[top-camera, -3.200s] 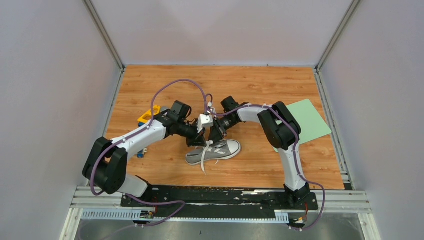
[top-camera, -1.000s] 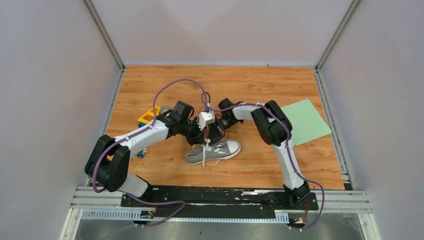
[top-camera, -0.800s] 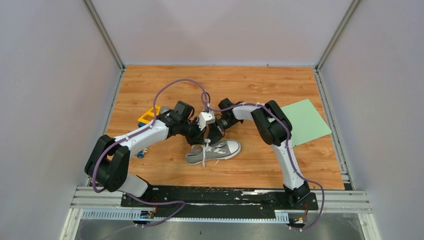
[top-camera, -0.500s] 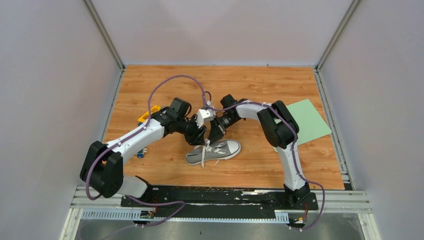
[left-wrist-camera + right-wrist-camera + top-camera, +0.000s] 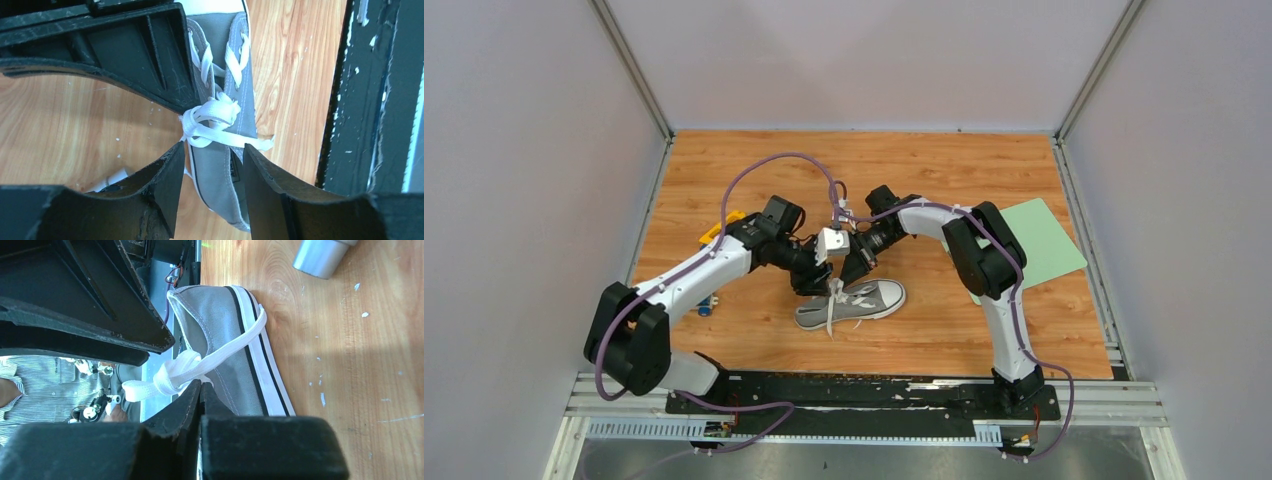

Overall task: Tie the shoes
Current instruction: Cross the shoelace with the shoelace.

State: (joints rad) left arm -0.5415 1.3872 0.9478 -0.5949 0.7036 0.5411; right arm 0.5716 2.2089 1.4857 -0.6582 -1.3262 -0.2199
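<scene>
The grey shoe [image 5: 852,303] lies on its sole on the wooden table, white toe cap to the right, with its white laces [image 5: 833,310] trailing toward the near edge. In the left wrist view the laces are bunched in a loose knot [image 5: 210,117] over the shoe's tongue [image 5: 220,170]. My left gripper [image 5: 212,150] hangs open just above that knot with nothing between its fingers [image 5: 167,190]. Opposite it, my right gripper [image 5: 200,384] is shut, its tips pinching a white lace loop [image 5: 175,371] above the shoe [image 5: 220,325]. Both grippers meet over the shoe's collar [image 5: 832,278].
A yellow and blue toy [image 5: 720,229] sits behind the left arm, with a small blue piece [image 5: 707,306] near its elbow. A green mat [image 5: 1036,243] lies at the right. A metal cylinder [image 5: 320,257] stands beyond the shoe. The black base rail [image 5: 360,95] runs along the near edge.
My left gripper has opened and let the lace go. My right gripper has shut on the lace. Both wrists shifted slightly; the shoe stayed put.
</scene>
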